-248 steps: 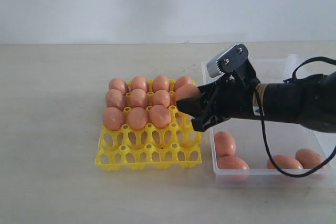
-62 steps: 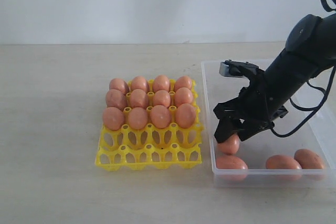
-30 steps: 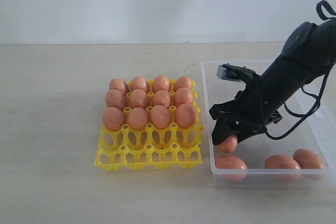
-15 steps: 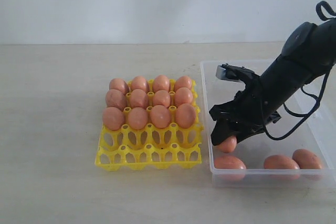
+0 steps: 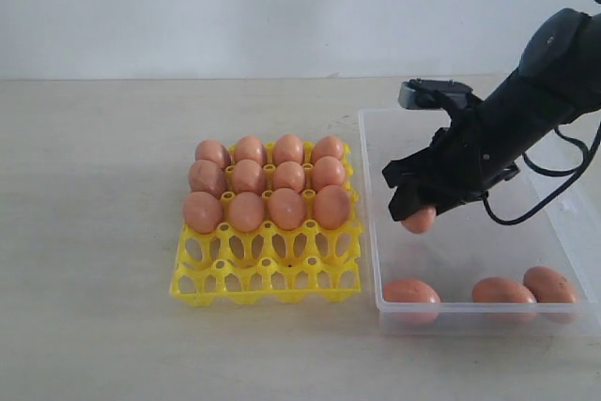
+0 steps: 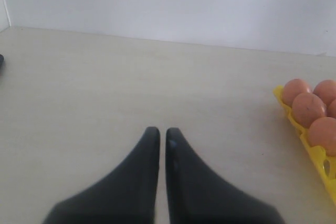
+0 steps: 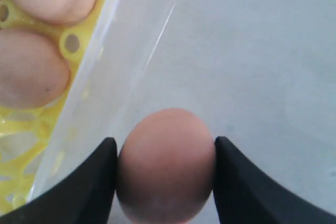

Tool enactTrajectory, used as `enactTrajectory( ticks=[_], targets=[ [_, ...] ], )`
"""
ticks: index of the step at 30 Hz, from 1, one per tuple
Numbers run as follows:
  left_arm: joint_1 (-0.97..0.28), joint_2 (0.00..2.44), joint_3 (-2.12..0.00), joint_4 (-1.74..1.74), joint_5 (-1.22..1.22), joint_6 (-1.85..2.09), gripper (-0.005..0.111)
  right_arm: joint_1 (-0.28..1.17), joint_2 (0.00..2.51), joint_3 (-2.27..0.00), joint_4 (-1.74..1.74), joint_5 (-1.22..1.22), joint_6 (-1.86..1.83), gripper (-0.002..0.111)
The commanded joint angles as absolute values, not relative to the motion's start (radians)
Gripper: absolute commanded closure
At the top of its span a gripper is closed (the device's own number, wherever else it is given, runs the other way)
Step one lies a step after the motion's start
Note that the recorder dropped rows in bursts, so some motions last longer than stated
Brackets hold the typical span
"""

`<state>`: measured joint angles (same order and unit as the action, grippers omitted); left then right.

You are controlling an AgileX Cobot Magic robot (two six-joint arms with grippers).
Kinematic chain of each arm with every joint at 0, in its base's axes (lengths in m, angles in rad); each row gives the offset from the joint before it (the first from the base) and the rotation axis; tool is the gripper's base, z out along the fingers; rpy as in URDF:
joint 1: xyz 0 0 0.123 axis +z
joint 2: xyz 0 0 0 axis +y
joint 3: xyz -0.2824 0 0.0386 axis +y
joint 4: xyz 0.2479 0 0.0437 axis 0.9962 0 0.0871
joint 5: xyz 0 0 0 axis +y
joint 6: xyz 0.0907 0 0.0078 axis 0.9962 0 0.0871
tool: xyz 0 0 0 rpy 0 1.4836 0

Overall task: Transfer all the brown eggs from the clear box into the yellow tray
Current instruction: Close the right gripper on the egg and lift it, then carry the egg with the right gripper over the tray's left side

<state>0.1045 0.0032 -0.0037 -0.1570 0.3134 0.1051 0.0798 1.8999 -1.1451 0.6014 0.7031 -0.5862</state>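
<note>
My right gripper (image 5: 414, 209) is shut on a brown egg (image 5: 419, 220), held above the floor of the clear box (image 5: 470, 318) near its left wall. In the right wrist view that egg (image 7: 166, 163) sits between both black fingers (image 7: 89, 182). Three more brown eggs (image 5: 409, 290) lie along the box's front wall. The yellow tray (image 5: 268, 281) to the left holds several eggs (image 5: 286, 208) in its three back rows; its two front rows are empty. My left gripper (image 6: 158, 132) is shut on nothing over bare table, with the tray's corner (image 6: 315, 156) off to one side.
The beige table (image 5: 113, 185) stretches left of the tray. A white wall (image 5: 282, 7) runs behind it. A black cable (image 5: 554, 185) loops off the right arm above the box.
The right gripper closed on an egg at the box's front left, then lifted it up and slightly back. Three eggs stay on the box floor.
</note>
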Motion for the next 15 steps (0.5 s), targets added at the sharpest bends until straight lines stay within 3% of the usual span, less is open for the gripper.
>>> enactTrajectory(
  ticks=[1, 5, 10, 15],
  targets=[
    [0.105, 0.000, 0.000, -0.158, 0.314, 0.109, 0.103, 0.080, 1.791, -1.145, 0.508, 0.534, -0.429, 0.108],
    [0.105, 0.000, 0.000, -0.158, 0.314, 0.109, 0.103, 0.097, 1.696, -1.145, 0.533, 0.297, -0.419, 0.108],
    [0.105, 0.000, 0.000, -0.158, 0.314, 0.109, 0.103, 0.162, 1.641, -1.145, 0.614, -0.170, -0.394, 0.108],
    [0.105, 0.000, 0.000, -0.158, 0.314, 0.109, 0.103, 0.208, 1.651, -1.152, 0.480, -0.556, -0.060, 0.108]
  ],
)
